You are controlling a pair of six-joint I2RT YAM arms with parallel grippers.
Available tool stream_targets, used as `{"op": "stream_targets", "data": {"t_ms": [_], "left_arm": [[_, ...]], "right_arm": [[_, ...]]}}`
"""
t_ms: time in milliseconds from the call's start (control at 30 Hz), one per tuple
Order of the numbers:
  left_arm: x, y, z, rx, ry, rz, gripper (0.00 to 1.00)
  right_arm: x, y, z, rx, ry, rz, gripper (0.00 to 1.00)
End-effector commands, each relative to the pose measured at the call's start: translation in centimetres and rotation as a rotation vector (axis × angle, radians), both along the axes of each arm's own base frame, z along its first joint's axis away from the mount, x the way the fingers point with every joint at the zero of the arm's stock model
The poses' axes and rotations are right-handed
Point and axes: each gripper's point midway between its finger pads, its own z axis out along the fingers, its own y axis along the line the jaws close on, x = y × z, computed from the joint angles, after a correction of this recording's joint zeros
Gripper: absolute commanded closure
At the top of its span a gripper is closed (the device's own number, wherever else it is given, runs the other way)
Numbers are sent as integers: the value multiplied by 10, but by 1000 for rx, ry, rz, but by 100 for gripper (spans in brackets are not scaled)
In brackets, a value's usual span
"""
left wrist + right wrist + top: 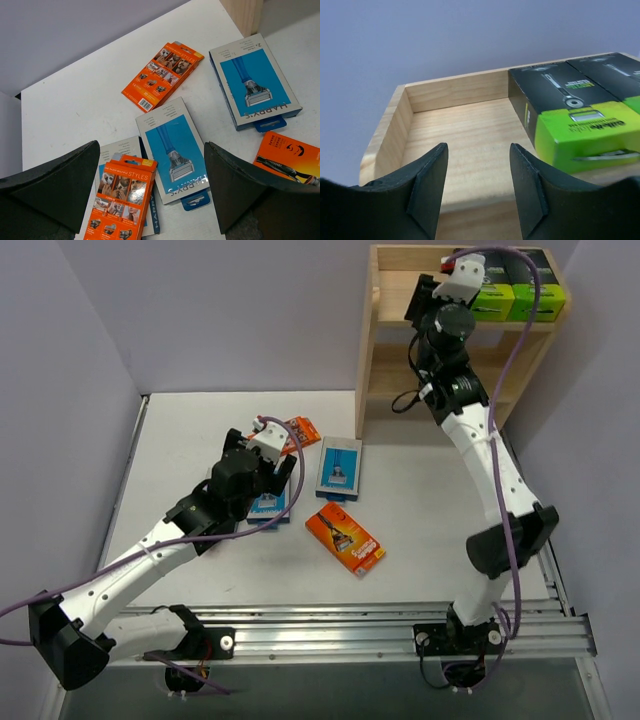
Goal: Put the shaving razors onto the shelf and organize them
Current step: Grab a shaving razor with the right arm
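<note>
The wooden shelf point(395, 350) stands at the back right. Two black razor boxes with lime-green ends point(492, 295) point(537, 295) sit side by side on its top tier point(470, 125). My right gripper point(477, 170) hovers open over the bare left part of that tier, just left of the nearer box point(570, 115), with nothing between its fingers. On the table lie three orange packs point(162, 75) point(122, 200) point(290, 155) and three light-blue packs point(255, 82) point(172, 150) point(120, 150). My left gripper point(152, 195) hangs wide open above the overlapping blue and orange packs, touching none.
Grey walls close in the table on the left and at the back. A metal rail point(380, 625) runs along the near edge by the arm bases. The shelf's lower tier point(400, 380) shows nothing on it, partly hidden by the right arm.
</note>
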Motion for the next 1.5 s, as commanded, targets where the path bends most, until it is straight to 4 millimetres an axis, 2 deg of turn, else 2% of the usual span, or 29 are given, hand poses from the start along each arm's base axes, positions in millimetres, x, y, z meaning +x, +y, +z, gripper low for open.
{"op": "stream_targets", "data": {"t_ms": [0, 33, 67, 100, 133, 167, 200, 233, 267, 300, 367, 400, 433, 467, 500, 533, 633, 667, 733, 767, 800, 833, 900, 967, 1000, 1200, 1333, 1367, 1467], "left_arm": [[2, 13, 27, -29, -78, 45, 6], [2, 15, 28, -26, -83, 49, 6], [2, 17, 30, -21, -92, 54, 6], [2, 21, 33, -18, -103, 72, 6], [0, 25, 34, -21, -111, 83, 6], [0, 27, 39, -26, -130, 87, 6], [-2, 31, 43, -31, -145, 97, 6], [-3, 33, 44, -36, -151, 102, 6], [-3, 33, 45, -39, -159, 103, 6], [-5, 33, 46, -47, -164, 95, 6], [-6, 26, 45, -62, -169, 59, 6], [-9, 24, 48, -76, -179, 38, 6], [-12, 18, 50, -91, -187, 13, 6], [-14, 16, 49, -95, -189, 7, 6], [-18, 15, 49, -95, -192, 2, 6], [-19, 16, 48, -87, -194, 12, 6], [-27, 13, 42, -52, -173, 10, 6], [-31, 15, 36, -40, -148, 21, 6], [-36, 19, 38, -55, -130, 29, 6], [-40, 21, 31, -52, -103, 24, 6], [-44, 26, 34, -66, -108, 23, 6], [-48, 29, 26, -57, -96, 22, 6], [-55, 41, 28, -77, -117, 36, 6], [-58, 49, 15, -69, -126, 55, 6], [-61, 58, 21, -95, -153, 83, 6], [-60, 82, 34, -110, -227, 199, 6], [-61, 81, 37, -135, -237, 186, 6], [-62, 81, 38, -140, -238, 188, 6], [-64, 85, 40, -147, -246, 191, 6]], "right_arm": [[-74, -2, 62, 37, -144, 36, 52], [-86, 11, 58, 38, -143, 72, 51], [-86, 21, 26, 11, -81, 89, 50], [-111, 18, 38, 32, -116, 100, 49], [-120, 23, 31, 38, -101, 117, 48], [-130, 39, 22, 38, -82, 160, 48], [-140, 45, 4, 25, -40, 180, 48], [-147, 51, -6, 41, -19, 203, 48], [-163, 65, -9, 54, -11, 256, 48], [-166, 77, -38, 29, 54, 278, 48], [-184, 86, -56, 38, 91, 290, 48], [-196, 100, -71, 47, 121, 301, 48], [-202, 108, -101, 38, 173, 304, 48], [-210, 114, -111, 74, 184, 321, 48], [-221, 129, -125, 82, 207, 356, 48], [-228, 137, -151, 74, 250, 368, 48], [-251, 163, -182, 145, 311, 424, 48], [-258, 169, -200, 148, 340, 438, 48], [-270, 184, -217, 199, 374, 487, 47], [-273, 187, -233, 205, 404, 490, 46], [-277, 192, -241, 267, 422, 503, 45], [-279, 194, -250, 294, 437, 506, 44], [-284, 197, -275, 335, 467, 516, 44], [-286, 198, -289, 410, 481, 515, 46], [-288, 198, -300, 432, 487, 516, 47], [-287, 221, -327, 513, 520, 559, 51], [-289, 235, -340, 582, 539, 598, 50], [-287, 241, -336, 625, 518, 627, 50], [-286, 257, -345, 675, 545, 693, 50]]}}
